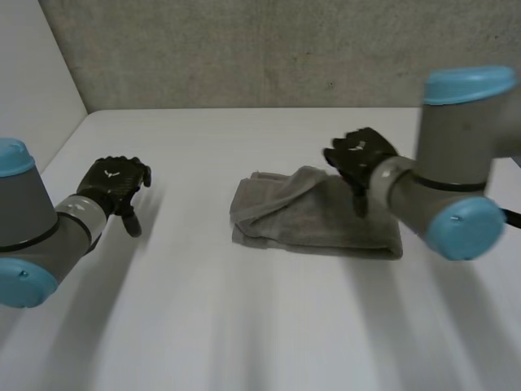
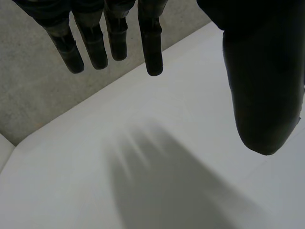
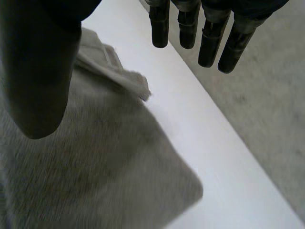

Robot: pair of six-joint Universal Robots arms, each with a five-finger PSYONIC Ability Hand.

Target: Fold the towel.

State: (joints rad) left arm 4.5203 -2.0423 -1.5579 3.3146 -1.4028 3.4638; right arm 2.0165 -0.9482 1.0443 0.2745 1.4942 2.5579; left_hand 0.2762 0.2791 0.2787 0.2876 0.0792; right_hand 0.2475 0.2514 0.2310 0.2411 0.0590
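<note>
Near the middle of the desk (image 1: 244, 326), from the head camera, the grey towel (image 1: 313, 216) lies doubled over into a low oblong bundle, its layers stacked but its far left end bunched and uneven. The right hand (image 1: 358, 159) hovers at the towel's far right edge. The left hand (image 1: 114, 183) hangs well apart from it over bare desk.

From the left wrist, the fingers (image 2: 152, 43) point straight out with the thumb spread wide, holding nothing.

From the right wrist, the fingers (image 3: 209, 43) are likewise straight and apart from the thumb, gripping nothing. The towel lies under the palm, with one loose corner of an upper layer near the fingertips.

I judge the folding largely done: at least one fold is made, and what may be left is tidying the ragged end or one more fold.
</note>
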